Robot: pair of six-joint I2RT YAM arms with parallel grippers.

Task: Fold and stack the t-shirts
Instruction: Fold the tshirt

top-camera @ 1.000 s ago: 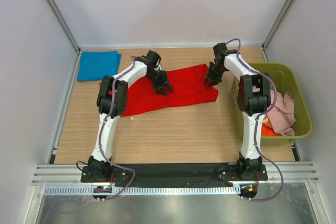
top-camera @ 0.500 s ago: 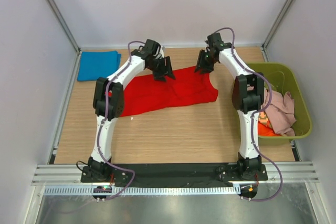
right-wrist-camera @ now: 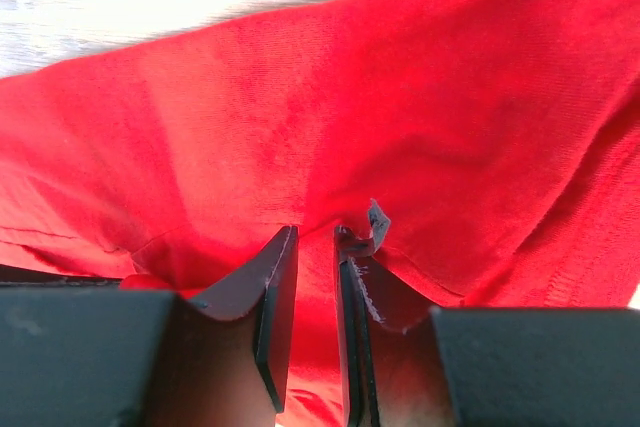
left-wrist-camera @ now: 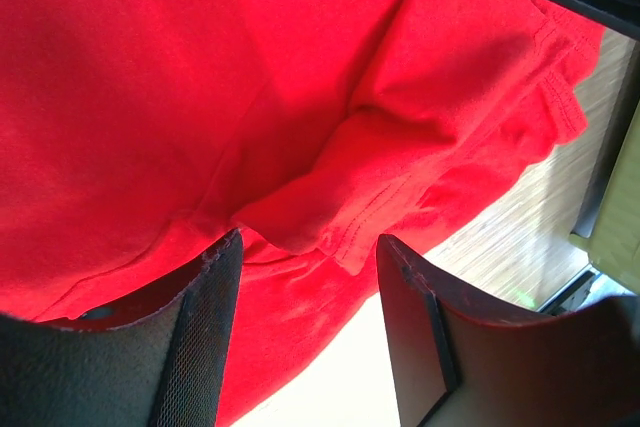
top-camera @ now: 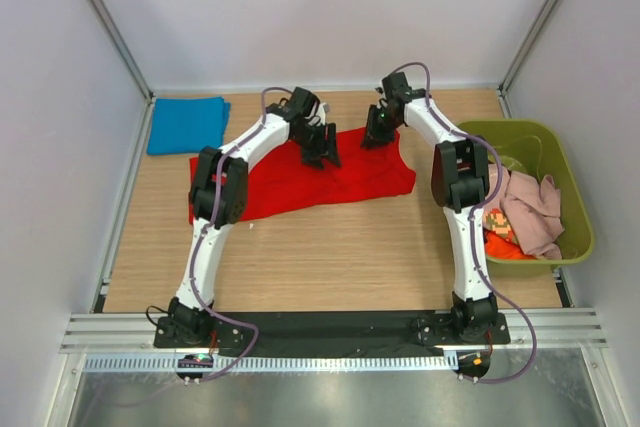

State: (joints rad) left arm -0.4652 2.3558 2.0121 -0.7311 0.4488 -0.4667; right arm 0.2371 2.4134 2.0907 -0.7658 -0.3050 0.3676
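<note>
Both pincers have moved toward the far hem of the red t-shirt (top-camera: 340,182) in the last second. The right pincer (right-wrist-camera: 315,232) has swung out and inward to the far right corner, and the left pincer (top-camera: 324,152) has drifted a little along the same edge. I take this as setting up a fold: the shirt lies spread on the table, not yet folded.

My right pincer is slightly open over the red cloth, with nothing pinched between its tips. My left pincer is released, jaws apart, and a bunched fold of the shirt sits just beyond its tips. I cannot tell whether they touch it.

Most of the shirt spreads nearer me than both pincers. Well to the left of the left pincer lies the blue t-shirt (top-camera: 187,124), already folded. To the right of the right pincer, more shirts wait in the bin (top-camera: 515,127).
</note>
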